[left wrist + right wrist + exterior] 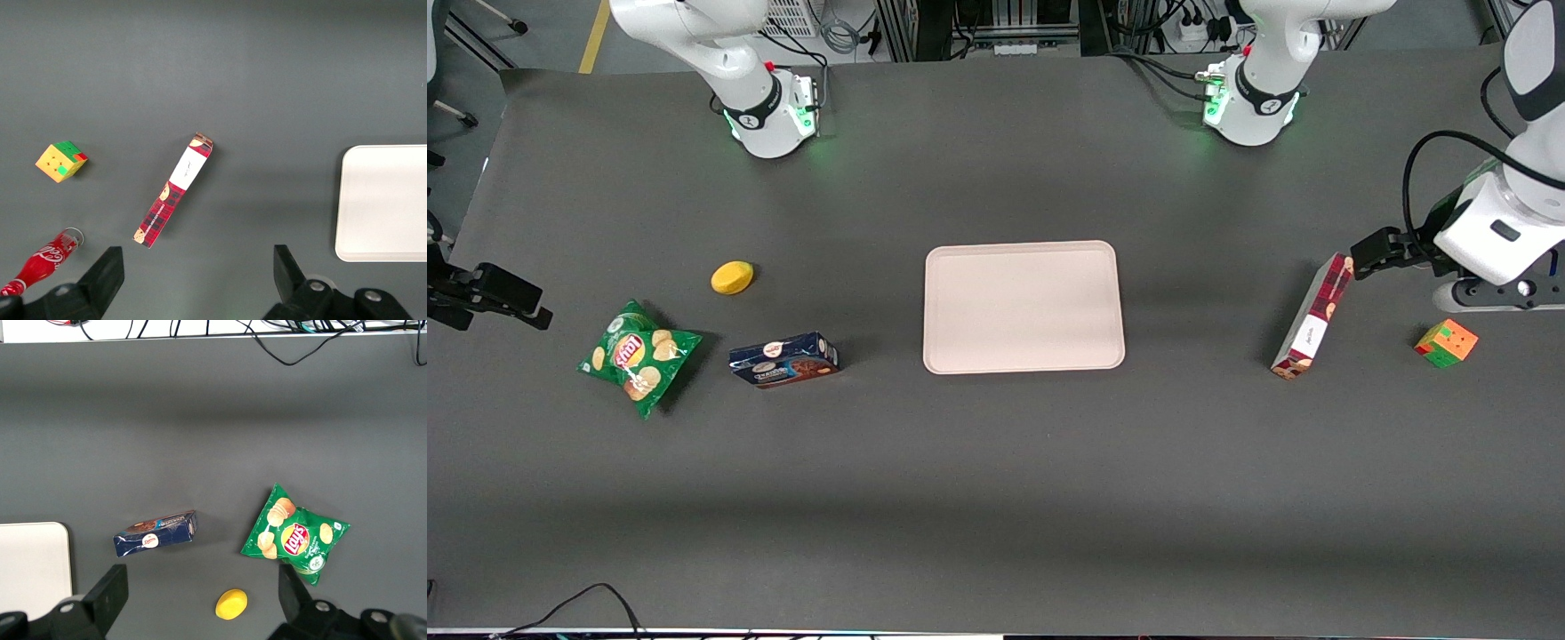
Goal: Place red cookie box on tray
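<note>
The red cookie box [1312,317] [173,190], a long slim plaid carton with a white label band, rests on the dark table toward the working arm's end, apart from the tray. The tray [1023,307] [387,200] is a large pale beige rectangle at mid-table with nothing on it. My gripper [1376,252] [197,280] hangs well above the table, beside the end of the box farther from the front camera. It is open wide, with nothing between its black fingers [107,273].
A multicoloured cube [1446,343] [61,161] sits beside the red box, and a red cola bottle [43,257] lies near it. Toward the parked arm's end are a dark blue cookie box [783,360], a green chips bag [639,356] and a yellow item [732,277].
</note>
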Robot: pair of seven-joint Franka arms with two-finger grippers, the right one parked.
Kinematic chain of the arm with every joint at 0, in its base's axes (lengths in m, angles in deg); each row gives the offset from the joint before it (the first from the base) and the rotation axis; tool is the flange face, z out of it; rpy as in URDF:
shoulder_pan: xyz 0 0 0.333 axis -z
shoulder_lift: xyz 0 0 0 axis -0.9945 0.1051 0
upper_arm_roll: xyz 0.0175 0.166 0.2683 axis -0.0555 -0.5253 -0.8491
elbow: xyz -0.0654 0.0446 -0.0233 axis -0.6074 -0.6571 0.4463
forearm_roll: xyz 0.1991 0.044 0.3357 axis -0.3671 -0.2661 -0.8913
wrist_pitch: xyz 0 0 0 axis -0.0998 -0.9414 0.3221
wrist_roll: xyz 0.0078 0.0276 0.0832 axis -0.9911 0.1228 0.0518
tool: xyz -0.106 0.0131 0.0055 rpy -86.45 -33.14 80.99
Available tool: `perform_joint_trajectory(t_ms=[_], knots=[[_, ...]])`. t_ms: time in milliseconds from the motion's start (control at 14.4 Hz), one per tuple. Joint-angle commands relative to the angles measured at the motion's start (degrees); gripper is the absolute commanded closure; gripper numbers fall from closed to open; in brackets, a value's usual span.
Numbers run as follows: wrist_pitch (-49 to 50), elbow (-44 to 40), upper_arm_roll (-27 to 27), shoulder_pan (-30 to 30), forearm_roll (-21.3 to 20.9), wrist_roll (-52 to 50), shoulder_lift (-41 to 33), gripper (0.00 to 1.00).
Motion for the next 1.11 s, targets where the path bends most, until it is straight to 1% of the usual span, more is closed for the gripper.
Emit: perform_joint_trajectory(t_ms=[0, 209, 348, 557, 627, 766, 1044], knots=[[0.51, -1.68, -0.08, -0.14, 0.55, 0.30, 0.56, 0.00], [0.51, -2.47, -0.08, -0.14, 0.46, 0.91, 1.17, 0.00], [1.30, -2.39, -0.26, -0.23, 1.86, 0.91, 1.43, 0.00], [3.22, -3.35, -0.08, -0.05, 1.25, 0.82, 1.43, 0.00], [3.84, -3.27, -0.26, -0.23, 2.21, 0.30, 1.70, 0.00], [4.29, -3.35, -0.35, -0.32, 1.35, 0.29, 2.31, 0.00], [4.38, -2.83, -0.35, -0.58, 1.25, 2.66, 2.75, 0.00]])
